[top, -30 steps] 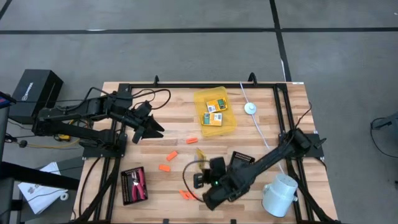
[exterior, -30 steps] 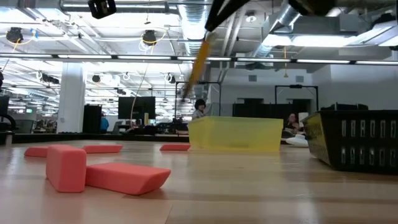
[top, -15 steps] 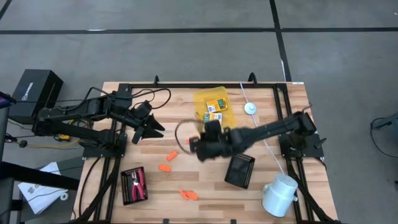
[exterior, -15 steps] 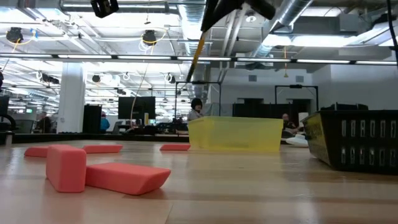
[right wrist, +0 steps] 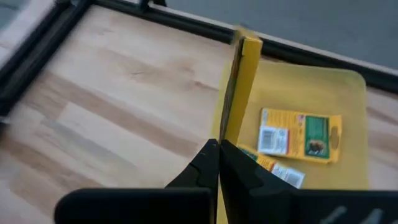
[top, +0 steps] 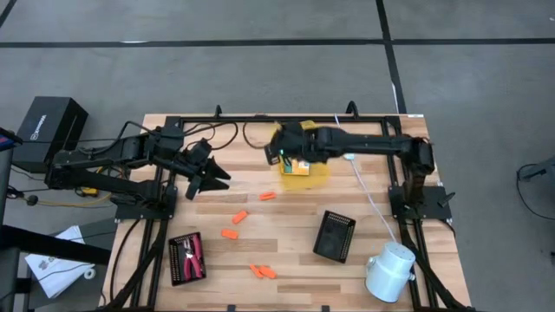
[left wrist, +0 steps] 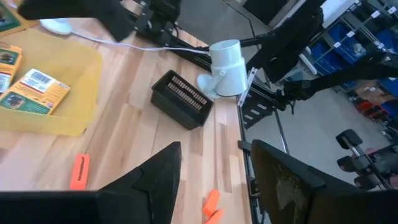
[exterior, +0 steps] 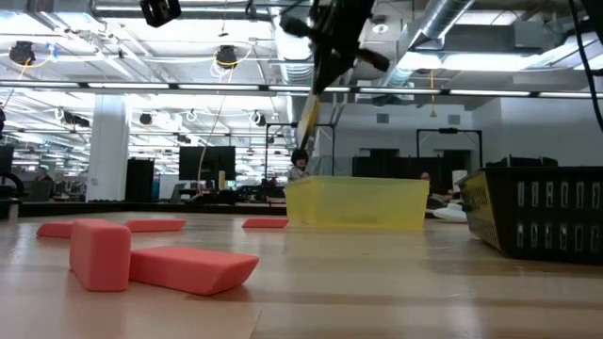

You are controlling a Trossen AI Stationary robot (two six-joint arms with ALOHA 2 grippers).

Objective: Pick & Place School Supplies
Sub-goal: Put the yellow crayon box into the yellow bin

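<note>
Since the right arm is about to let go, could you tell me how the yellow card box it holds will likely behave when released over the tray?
The card box, pinched edge-on by the right gripper, looks thin, flat and probably light. It seems stiff, since it stands straight. Dropped into the yellow tray, it should fall flat rather than roll.

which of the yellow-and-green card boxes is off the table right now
The card box pinched edge-on in the right gripper, above the yellow tray; the other boxes lie flat inside it.
</note>
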